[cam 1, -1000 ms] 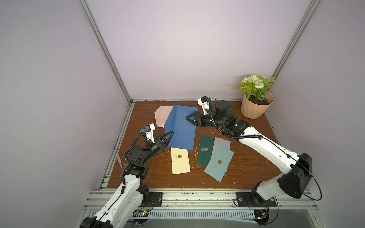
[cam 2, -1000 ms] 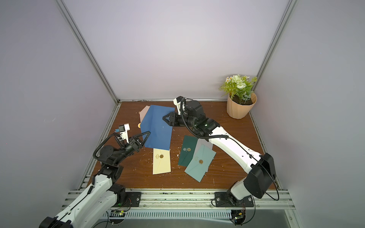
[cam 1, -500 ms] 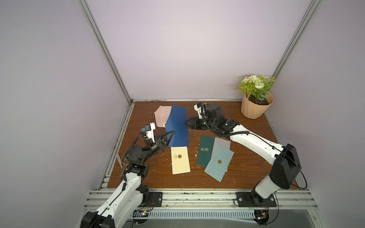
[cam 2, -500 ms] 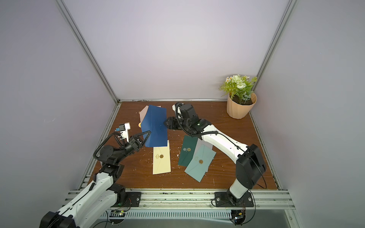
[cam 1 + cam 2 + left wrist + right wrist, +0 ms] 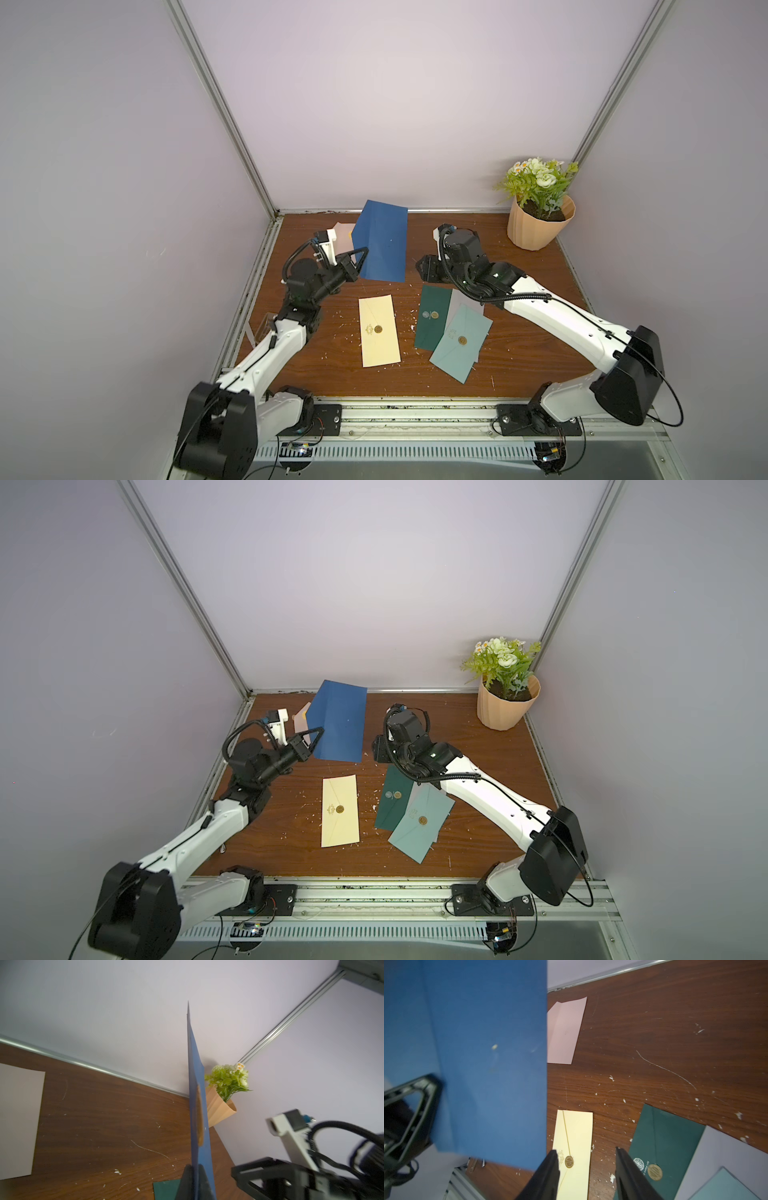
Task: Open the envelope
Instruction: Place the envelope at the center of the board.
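Left end effector point(image 5: 361, 257) is clamped shut on the left edge of the blue envelope point(image 5: 383, 245), holding it upright, clear of the surface point(image 5: 548, 270). Right end effector point(image 5: 585, 1154) stands just beside the envelope's free edge, half open and holding nothing. Below it lies a cream envelope point(image 5: 576, 1147).

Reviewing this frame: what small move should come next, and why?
Likely ease the right gripper across onto the free edge of the blue envelope: the left gripper pinches it upright, and the right jaws stand open, empty, beside that edge.
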Controlling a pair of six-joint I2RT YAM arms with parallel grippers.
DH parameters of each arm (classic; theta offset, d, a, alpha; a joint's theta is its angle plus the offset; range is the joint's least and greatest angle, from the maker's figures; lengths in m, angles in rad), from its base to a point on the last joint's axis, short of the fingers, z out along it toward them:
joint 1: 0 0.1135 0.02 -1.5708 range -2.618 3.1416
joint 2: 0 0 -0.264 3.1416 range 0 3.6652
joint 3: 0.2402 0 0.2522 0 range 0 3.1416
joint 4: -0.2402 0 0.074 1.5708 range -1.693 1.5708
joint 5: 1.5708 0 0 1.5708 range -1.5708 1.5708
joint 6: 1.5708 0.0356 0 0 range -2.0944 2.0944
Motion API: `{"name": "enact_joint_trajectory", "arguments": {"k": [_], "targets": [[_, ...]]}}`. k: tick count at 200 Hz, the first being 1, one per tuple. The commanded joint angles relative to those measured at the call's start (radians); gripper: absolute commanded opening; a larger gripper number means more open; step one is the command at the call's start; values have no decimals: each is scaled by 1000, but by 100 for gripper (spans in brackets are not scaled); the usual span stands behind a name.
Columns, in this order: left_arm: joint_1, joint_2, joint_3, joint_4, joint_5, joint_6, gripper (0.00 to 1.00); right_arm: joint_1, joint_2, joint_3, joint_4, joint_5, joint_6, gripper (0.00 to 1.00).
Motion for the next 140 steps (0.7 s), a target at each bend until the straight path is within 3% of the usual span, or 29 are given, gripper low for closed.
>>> {"name": "enact_joint_trajectory", "arguments": {"k": [1,51,74,106,140], "targets": [[9,158,112,-12,-31,38,0,56,-59,-18,-72,136,-11,49],[11,640,438,74,95,-38,0,97,-148,-87,-119,188,4,50],[13,814,561,58,89,-62,0,97,-182,-122,-122,191,13,49],[14,982,720,-23,81,-64,0,97,-201,-138,-125,187,9,49],[15,1027,767,-90,31,-41,0,97,-199,-145,-125,182,3,49]]}}
